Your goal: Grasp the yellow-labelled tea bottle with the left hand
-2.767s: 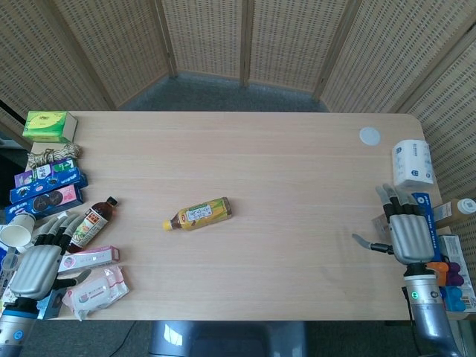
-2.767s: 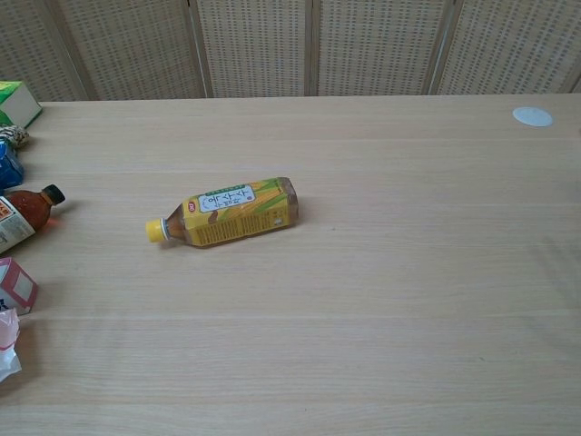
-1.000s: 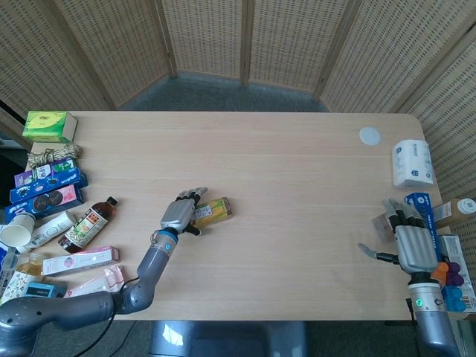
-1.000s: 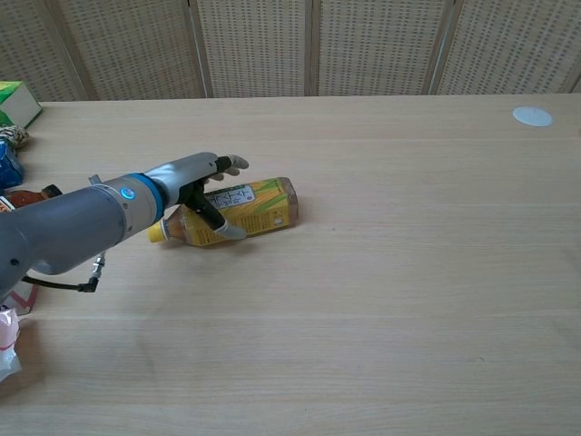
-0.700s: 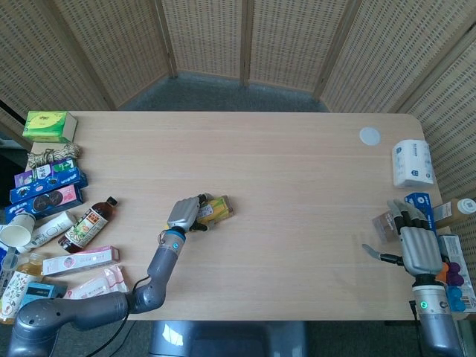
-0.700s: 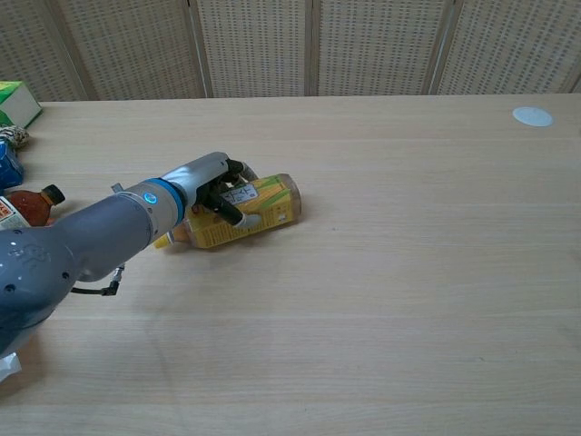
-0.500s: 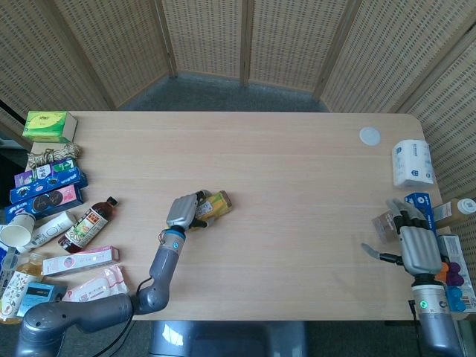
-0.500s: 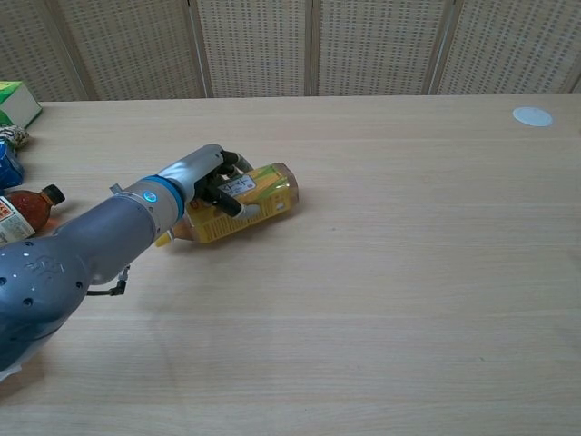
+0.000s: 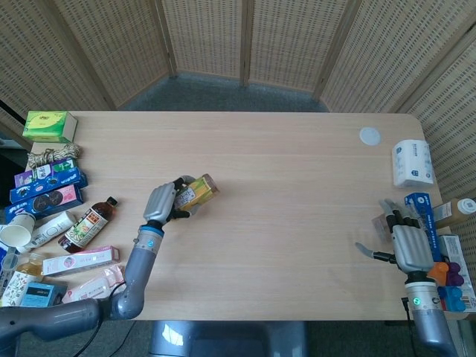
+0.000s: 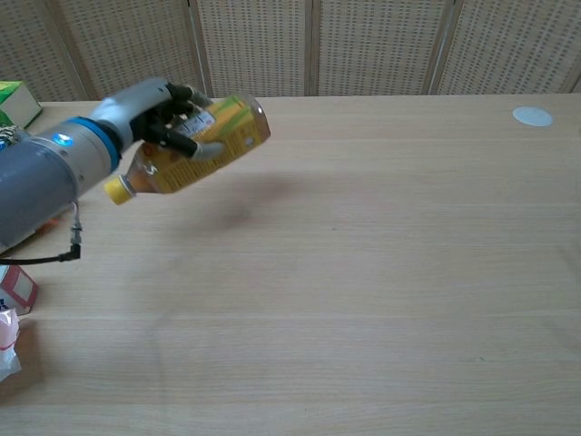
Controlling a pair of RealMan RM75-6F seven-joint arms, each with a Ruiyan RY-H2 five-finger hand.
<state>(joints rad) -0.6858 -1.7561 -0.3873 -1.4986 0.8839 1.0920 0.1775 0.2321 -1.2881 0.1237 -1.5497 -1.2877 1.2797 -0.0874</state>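
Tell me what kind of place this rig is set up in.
Probably an indoor lab or test corner, not a home: a plain wooden table closed in by woven folding screens, with boxes and bottles lined up along its left edge like test items. The left hand holds the tea bottle.

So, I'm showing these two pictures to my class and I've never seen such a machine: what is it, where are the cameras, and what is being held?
It is a robot with two arms ending in mechanical hands. One camera looks down from its head, the other forward from its chest. The left hand holds a yellow-labelled tea bottle tilted above the wooden table. The right hand holds nothing. Boxes and a dark bottle lie along the table's left edge.
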